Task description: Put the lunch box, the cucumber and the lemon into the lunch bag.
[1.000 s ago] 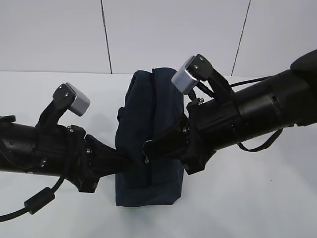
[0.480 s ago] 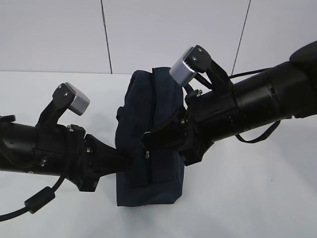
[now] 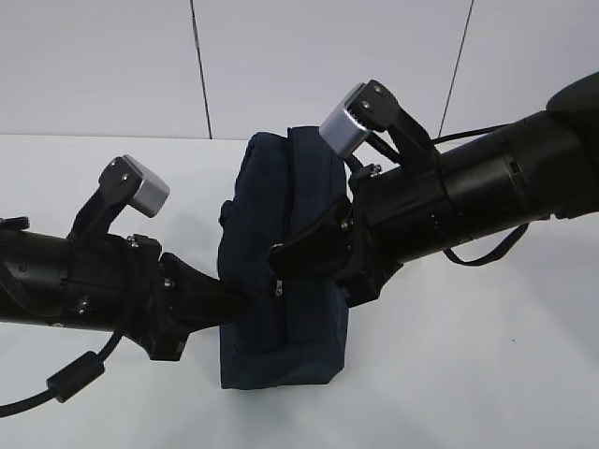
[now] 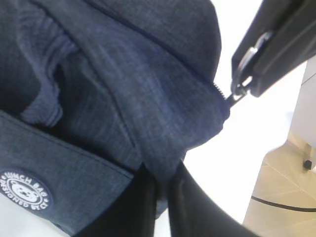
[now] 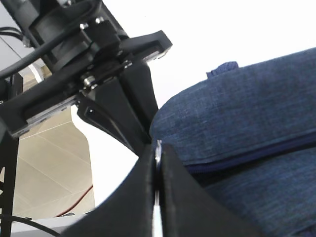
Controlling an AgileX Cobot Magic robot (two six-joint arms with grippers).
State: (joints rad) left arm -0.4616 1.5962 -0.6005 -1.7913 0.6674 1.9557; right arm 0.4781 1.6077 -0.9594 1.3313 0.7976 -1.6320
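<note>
The dark navy lunch bag (image 3: 281, 271) stands on the white table between my two arms, its zipper running down its front. My left gripper (image 3: 245, 301) is shut on a fold of the bag's fabric (image 4: 165, 163) at its lower left edge. My right gripper (image 3: 278, 264) is shut on the silver ring pull (image 4: 242, 79) of the zipper, seen edge-on between its fingers (image 5: 170, 182) in the right wrist view. The bag fills the left wrist view (image 4: 98, 98) and the right of the right wrist view (image 5: 247, 123). The lunch box, the cucumber and the lemon are out of view.
The white table (image 3: 468, 374) runs to a pale panelled wall (image 3: 328, 56) behind. A black cable (image 3: 65, 379) hangs under my left arm. A round white logo patch (image 4: 24, 190) marks the bag's side.
My right gripper has moved a little to the left and up along the zipper with the ring pull in it. The left arm has held still on the bag.
</note>
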